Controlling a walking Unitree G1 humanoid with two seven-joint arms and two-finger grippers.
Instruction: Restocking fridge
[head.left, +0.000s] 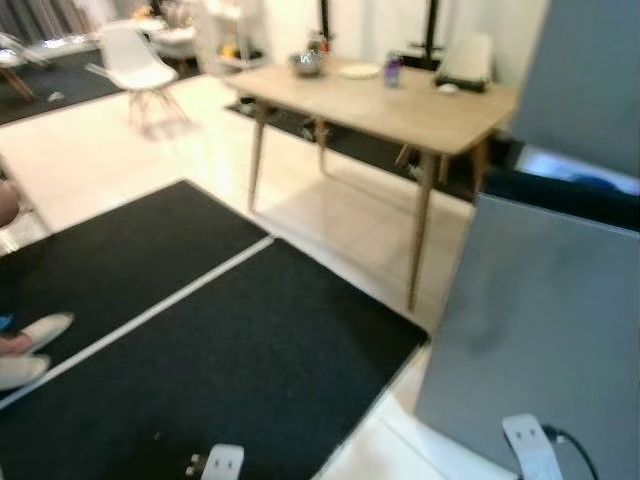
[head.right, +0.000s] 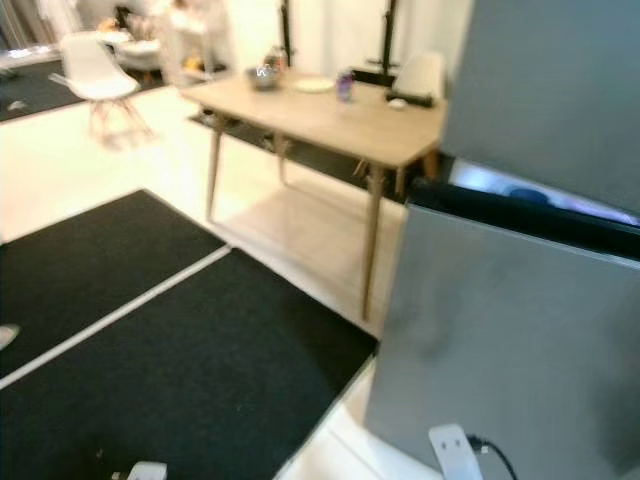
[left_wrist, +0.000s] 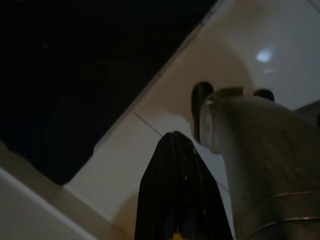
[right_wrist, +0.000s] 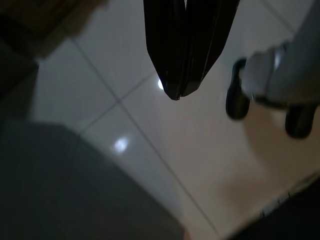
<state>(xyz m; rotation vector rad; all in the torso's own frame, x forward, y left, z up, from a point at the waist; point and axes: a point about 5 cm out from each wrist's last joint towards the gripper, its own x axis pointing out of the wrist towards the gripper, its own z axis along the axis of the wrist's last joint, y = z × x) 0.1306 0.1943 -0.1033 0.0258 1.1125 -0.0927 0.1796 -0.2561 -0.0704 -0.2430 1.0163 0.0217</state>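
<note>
Fridge (head.left: 545, 330) fills the right of the head views, a tall grey box with its door a little ajar, a bright slit showing between the upper and lower panels. You're standing just beside it, both arms hanging low. Left gripper (left_wrist: 176, 145) points down at pale tile and the edge of the black mat (head.left: 220, 370); its fingers are pressed together, holding nothing. Right gripper (right_wrist: 180, 92) is the same, tips closed over the floor, empty.

So you've nothing to stock yet, by my reading. The goods look to be on the wooden table (head.left: 420, 115) at upper centre: a bowl (head.left: 306, 64), a plate (head.left: 358, 71), a small purple can (head.left: 392, 72). Turn toward it, walk up squarely, and stop close enough that you needn't overreach. Mind the table legs and the mat edge as you step.

Everything is soft with blur, so what those items really are is hard to call. Fridge's inside is hidden. At the left edge, someone's shoes (head.left: 30, 345) are cut off by the frame; give them room.
</note>
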